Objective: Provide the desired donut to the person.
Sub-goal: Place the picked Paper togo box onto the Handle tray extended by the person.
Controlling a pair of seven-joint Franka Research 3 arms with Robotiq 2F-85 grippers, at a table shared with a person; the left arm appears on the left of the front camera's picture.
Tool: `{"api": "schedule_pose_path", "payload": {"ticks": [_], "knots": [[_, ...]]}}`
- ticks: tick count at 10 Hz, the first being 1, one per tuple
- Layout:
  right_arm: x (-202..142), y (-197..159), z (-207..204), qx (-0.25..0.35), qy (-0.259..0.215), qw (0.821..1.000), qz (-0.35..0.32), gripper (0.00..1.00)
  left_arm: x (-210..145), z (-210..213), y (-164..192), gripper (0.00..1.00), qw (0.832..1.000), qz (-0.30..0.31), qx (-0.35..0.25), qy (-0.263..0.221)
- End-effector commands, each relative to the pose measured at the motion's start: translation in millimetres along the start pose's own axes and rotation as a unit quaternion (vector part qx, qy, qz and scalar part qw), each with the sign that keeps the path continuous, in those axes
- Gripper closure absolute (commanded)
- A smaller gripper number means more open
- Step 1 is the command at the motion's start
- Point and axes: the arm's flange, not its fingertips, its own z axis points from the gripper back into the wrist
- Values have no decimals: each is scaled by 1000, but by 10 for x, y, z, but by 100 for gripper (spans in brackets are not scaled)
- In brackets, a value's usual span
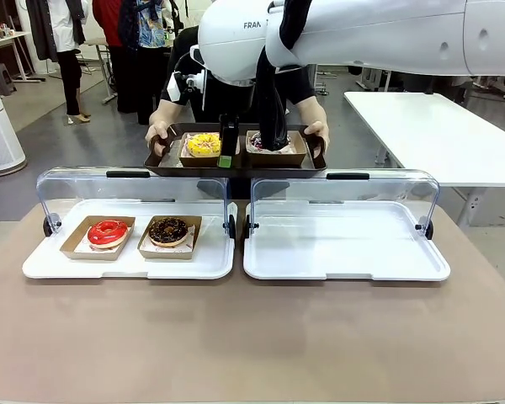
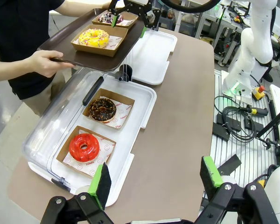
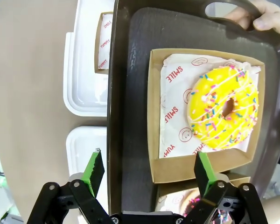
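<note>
Donut with yellow icing and sprinkles sits in a cardboard tray on the dark serving tray held by the person. Soft, light, easily smeared; grip the stiff cardboard rim instead. Right tool hangs spread above it. Left tool is spread too, over the table.

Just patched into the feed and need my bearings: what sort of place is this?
Probably a robotics lab staged as a donut counter: two lidded display cases, boxed donuts on the person's tray, and a cabled robot base beside the table.
</note>
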Motion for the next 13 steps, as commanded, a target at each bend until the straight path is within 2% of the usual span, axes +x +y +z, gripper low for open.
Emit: {"api": "schedule_pose_path", "payload": {"ticks": [1, 3, 4, 5, 6, 8, 10, 11, 13], "knots": [[-8, -43, 63, 13, -11, 1000, 6, 0, 10, 0, -13, 0, 1000, -1, 0, -3], [-16, -2, 123, 28, 1, 1000, -4, 0, 10, 0, -13, 0, 1000, -1, 0, -3], [-19, 121, 284, 68, 38, 997, -12, 0, 10, 0, -13, 0, 1000, -1, 0, -3], [-69, 277, 596, 83, 61, 995, -6, 0, 10, 0, -13, 0, 1000, -1, 0, -3], [-259, 536, 1021, 84, 80, 993, 16, 0, 10, 0, -13, 0, 1000, -1, 0, -3], [-920, 899, 1619, 53, 91, 994, 13, 0, 10, 0, -13, 0, 1000, -1, 0, -3], [-1675, 1082, 1941, 16, 73, 997, -10, 0, 10, 0, -13, 0, 1000, -1, 0, -3], [-2028, 1102, 2033, -6, 53, 998, -21, 0, 10, 0, -13, 0, 1000, -1, 0, -3], [-2608, 1181, 2000, -8, 11, 999, -35, 0, 10, 0, -13, 0, 1000, -1, 0, -3]]}}
